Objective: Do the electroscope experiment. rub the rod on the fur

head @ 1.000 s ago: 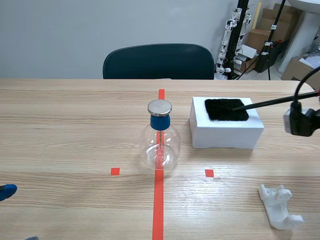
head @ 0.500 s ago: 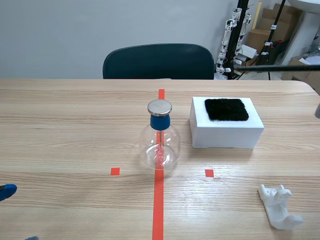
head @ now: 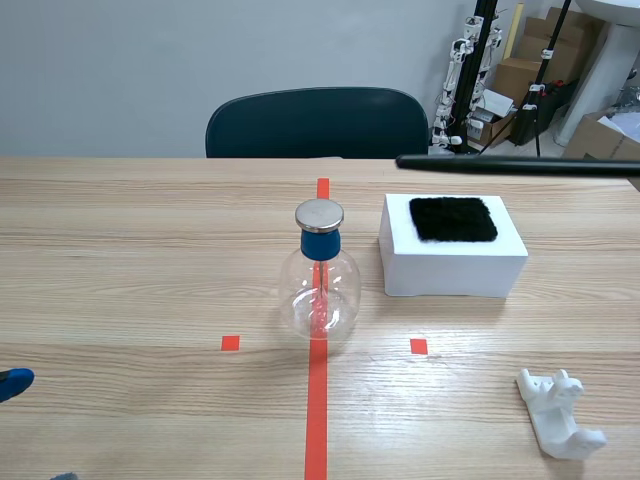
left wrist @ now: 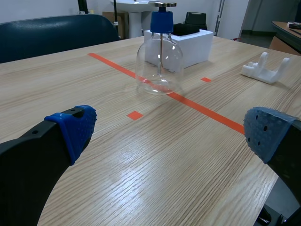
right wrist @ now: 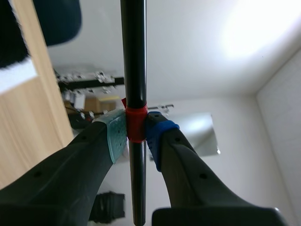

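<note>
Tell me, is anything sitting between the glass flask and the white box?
Nothing: the scene view shows only bare wooden table between the flask and the box.

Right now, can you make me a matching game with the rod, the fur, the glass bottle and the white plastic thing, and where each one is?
Things:
1. rod
2. fur
3. glass bottle
4. white plastic holder

Places:
A. standing on the red tape line
B. on top of the white box
C. held off the table in the right gripper
D. lying on the table at the robot's right side

Pairs: 1-C, 2-B, 3-A, 4-D
</note>
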Available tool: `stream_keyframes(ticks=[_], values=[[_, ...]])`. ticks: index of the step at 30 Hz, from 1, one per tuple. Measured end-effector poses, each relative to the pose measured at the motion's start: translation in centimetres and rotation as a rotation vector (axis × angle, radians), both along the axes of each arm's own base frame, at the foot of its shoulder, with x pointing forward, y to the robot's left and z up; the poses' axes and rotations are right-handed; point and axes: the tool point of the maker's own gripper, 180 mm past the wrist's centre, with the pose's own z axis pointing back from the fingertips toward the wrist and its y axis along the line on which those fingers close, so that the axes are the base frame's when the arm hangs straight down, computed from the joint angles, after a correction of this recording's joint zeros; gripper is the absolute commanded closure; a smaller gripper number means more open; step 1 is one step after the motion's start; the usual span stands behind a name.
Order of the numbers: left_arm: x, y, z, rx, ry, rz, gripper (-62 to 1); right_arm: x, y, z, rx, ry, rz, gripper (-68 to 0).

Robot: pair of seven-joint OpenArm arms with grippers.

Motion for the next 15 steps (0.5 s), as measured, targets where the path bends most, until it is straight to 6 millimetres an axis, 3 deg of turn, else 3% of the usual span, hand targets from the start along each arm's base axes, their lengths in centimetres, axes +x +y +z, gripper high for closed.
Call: stream_keyframes(ticks=[7, 15], values=[[0.0, 0.0, 0.0, 0.0, 0.0, 0.0, -62.3, -4.0, 3.5, -2.9, 0.091, 0.136, 0.1, -3.7], [0.0, 0.0, 0.0, 0.0, 0.0, 0.0, -62.3, -4.4, 4.1, -3.6, 0.137, 0.171, 0.103, -3.7]])
